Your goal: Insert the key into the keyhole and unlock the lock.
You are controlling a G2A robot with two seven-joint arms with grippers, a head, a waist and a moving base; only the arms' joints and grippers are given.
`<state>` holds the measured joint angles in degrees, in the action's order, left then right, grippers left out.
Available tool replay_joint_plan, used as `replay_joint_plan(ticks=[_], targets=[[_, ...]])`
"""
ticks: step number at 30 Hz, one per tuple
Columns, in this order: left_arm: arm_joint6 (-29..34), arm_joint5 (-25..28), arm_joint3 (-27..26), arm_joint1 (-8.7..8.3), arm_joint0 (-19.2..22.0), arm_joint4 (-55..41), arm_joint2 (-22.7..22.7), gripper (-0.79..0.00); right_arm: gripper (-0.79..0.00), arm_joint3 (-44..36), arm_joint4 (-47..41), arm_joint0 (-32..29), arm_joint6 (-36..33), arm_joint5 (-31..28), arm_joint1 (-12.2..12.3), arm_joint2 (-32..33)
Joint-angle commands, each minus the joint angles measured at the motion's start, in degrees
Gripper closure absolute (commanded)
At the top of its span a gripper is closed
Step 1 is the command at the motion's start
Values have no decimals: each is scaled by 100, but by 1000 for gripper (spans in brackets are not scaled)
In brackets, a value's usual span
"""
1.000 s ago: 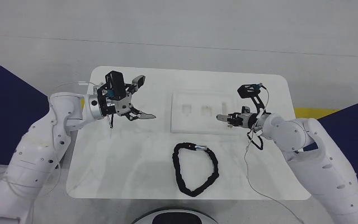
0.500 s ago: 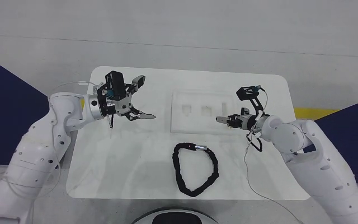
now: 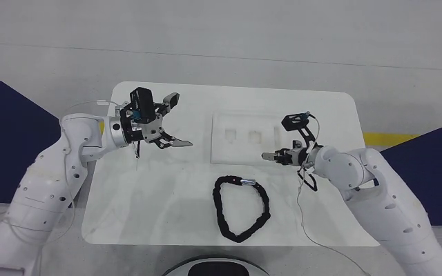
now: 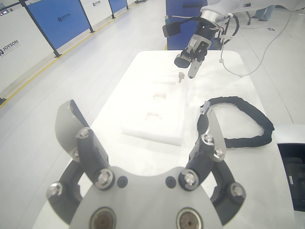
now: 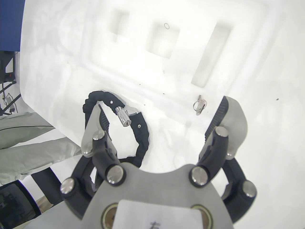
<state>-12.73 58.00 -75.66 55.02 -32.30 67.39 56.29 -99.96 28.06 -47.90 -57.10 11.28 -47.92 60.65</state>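
- Two grippers are seen over a white tabletop [image 3: 138, 207], one towards each side and well apart.
- The left gripper [image 3: 178, 122] is held above the left part of the tabletop, beside a white foam tray [image 3: 228, 148]. Its fingers are spread wide and nothing is held; the same is seen in its wrist view [image 4: 138, 115].
- The right gripper [image 3: 268, 157] is held well above the tray's edge nearest the robot, towards its right end. Its fingers are released and empty [image 5: 163, 110].
- The key [image 5: 199, 104], small and silver with a ring at its head, is seen lying on the tray's rim, beside a long slot [image 5: 212, 53]. It is close to one right finger but apart from it. From the left wrist, the key [image 4: 181, 76] is seen just beside the right gripper's tips [image 4: 188, 69].
- The lock [image 3: 240, 207], a black chain loop, is laid on the tabletop just beside the tray's near edge, between the two grippers.
- Its silver cylinder [image 5: 122, 115] is at the loop's end nearest the tray, and the keyhole [image 5: 128, 123] is seen in the cylinder's end face.
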Motion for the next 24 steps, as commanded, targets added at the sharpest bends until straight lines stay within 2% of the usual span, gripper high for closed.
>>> replay_joint_plan(ticks=[1, 9, 10, 13, 14, 16, 17, 24], targets=[[0, 0, 0, 0, 0, 0, 0, -785, -785, 63, 85, 16, 50, 62, -17, -36], [0, 0, 0, 0, 0, 0, 0, -785, -785, 446, 100, 227, -17, 263, -122, -190], [0, 0, 0, 0, 0, 0, 0, -785, -767, 486, 95, 257, -40, 285, -135, -210], [0, 0, 0, 0, 0, 0, 0, -785, -610, 582, 91, 340, -133, 396, -173, -265], [0, 0, 0, 0, 0, 0, 0, -785, -579, 609, 96, 361, -158, 438, -185, -283], [0, 0, 0, 0, 0, 0, 0, -785, -431, 678, 113, 398, -189, 523, -208, -317], [0, 0, 0, 0, 0, 0, 0, -785, -388, 707, 131, 416, -211, 553, -219, -338], [0, 0, 0, 0, 0, 0, 0, -785, -354, 762, 191, 478, -326, 772, -268, -357]])
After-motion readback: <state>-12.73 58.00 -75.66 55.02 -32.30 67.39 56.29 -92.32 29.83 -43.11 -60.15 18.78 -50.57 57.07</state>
